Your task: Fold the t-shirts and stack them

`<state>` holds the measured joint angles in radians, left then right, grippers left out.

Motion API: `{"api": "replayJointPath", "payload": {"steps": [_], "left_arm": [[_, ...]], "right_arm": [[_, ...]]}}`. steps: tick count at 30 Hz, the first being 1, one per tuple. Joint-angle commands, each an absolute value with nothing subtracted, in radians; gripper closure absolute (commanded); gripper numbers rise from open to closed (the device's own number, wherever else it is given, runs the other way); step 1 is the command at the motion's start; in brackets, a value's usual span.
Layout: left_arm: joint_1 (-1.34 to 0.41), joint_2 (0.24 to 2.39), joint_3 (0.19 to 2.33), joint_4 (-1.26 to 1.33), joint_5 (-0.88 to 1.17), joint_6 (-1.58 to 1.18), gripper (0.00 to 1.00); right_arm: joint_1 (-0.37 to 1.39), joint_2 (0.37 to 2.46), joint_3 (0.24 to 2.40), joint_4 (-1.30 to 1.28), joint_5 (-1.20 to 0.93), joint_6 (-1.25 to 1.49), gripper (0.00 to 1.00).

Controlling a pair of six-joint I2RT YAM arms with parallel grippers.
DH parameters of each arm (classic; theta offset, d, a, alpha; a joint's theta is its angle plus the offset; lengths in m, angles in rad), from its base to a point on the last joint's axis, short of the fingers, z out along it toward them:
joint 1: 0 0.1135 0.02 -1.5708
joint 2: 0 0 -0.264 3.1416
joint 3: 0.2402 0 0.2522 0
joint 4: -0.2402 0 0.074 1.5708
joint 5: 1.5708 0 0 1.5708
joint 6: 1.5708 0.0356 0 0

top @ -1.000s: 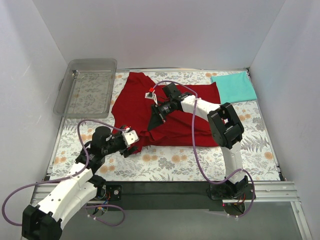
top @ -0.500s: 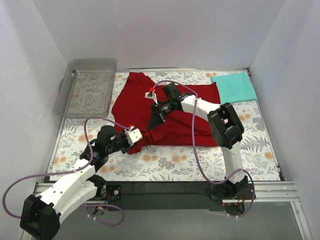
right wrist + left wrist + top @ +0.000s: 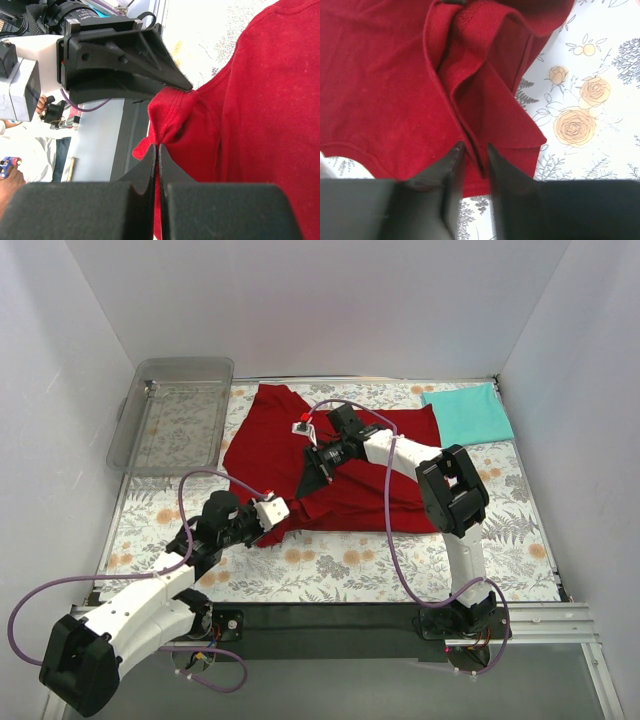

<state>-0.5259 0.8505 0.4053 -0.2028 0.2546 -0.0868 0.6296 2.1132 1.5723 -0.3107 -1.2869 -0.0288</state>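
Note:
The dark red t-shirt lies spread across the middle of the floral mat, partly folded. My right gripper is shut on a bunched bit of its cloth and holds that bit a little above the rest. At the shirt's near-left corner my left gripper has an upright fold of red cloth between its closing jaws. The right wrist view shows the left gripper with its tip against the cloth. The teal t-shirt is a flat folded rectangle at the far right corner.
A clear plastic tray stands at the far left, partly off the mat. White walls close in the left, back and right sides. Purple cables loop from both arms over the near part of the floral mat.
My left arm has come down a little at the shirt's near-left corner, and its jaws have narrowed onto a fold there. The right arm has stayed put, still pinching the cloth.

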Motion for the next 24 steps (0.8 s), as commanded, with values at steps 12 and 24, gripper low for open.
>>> {"api": "replayJointPath", "payload": {"steps": [12,24], "left_arm": [[-0.531,0.778,0.523,-0.314,0.278,-0.152,1.0],[-0.531,0.802,0.594,-0.396,0.204,-0.348,1.0]], "right_arm": [[0.595,1.996,1.557,-0.406,-1.229,-0.164,0.57],[0.245,1.336,1.008,-0.859,-0.432,-1.122,0.45]]}}
